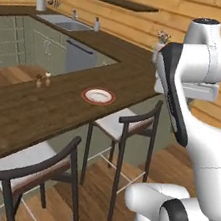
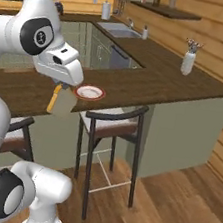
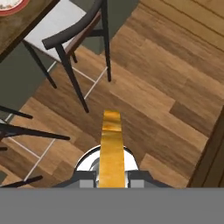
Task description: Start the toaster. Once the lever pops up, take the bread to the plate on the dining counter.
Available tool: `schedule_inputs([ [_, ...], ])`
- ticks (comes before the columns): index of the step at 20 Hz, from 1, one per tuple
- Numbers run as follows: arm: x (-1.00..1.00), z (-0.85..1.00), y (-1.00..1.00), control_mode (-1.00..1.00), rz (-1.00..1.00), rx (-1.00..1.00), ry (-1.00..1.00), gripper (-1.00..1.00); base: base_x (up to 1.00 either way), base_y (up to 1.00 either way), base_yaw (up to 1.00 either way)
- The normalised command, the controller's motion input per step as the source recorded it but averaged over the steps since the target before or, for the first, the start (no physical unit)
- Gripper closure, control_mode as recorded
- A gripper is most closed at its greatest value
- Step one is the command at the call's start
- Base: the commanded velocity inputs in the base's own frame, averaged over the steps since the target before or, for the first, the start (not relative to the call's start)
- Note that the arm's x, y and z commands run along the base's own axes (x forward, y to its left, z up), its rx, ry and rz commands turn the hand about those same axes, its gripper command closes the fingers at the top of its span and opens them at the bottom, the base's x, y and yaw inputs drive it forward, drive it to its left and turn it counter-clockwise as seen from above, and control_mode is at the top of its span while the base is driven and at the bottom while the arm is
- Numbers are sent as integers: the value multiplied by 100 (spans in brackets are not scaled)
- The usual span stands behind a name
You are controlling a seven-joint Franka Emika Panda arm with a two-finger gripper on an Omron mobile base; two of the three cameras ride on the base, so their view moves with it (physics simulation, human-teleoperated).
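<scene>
A timber-walled kitchen wraps around an L of dark worktop, and the near run is the dining counter (image 1: 56, 114), with bar stools (image 2: 112, 126) tucked under its edge over a plank floor. The plate (image 2: 90, 92) shares that counter with two small shakers, close to the stool side, bare white in the middle and ready to receive something. The arm is raised in front of the counter with the gripper (image 2: 62, 87) pointing down, its jaws pressed together on the bread (image 2: 63, 102), which hangs below the hand as a thin slice held by its upper edge. In the hand view the bread (image 3: 111, 151) runs straight out between the fingers, edge-on and golden along the crust, with floorboards and stool legs beneath it and a sliver of the plate at the top left corner. So the slice appears to hang over the floor just short of the counter edge, near the plate but not above it. Gripping by one edge leaves the rest of the slice free to be lowered or tipped flat. My reading is that the toasting part is done and the carry is nearly over; what remains is to reach forward over the counter and release onto the plate.
</scene>
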Motion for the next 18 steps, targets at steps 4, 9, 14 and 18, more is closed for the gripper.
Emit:
schedule_inputs([
  [4,0,0,0,100,0,0,0,100,34,-78,56],
  [9,0,0,0,100,0,0,0,100,25,-77,57],
  [14,0,0,0,100,0,0,0,100,34,-72,58],
  [18,0,0,0,100,0,0,0,100,47,-75,55],
])
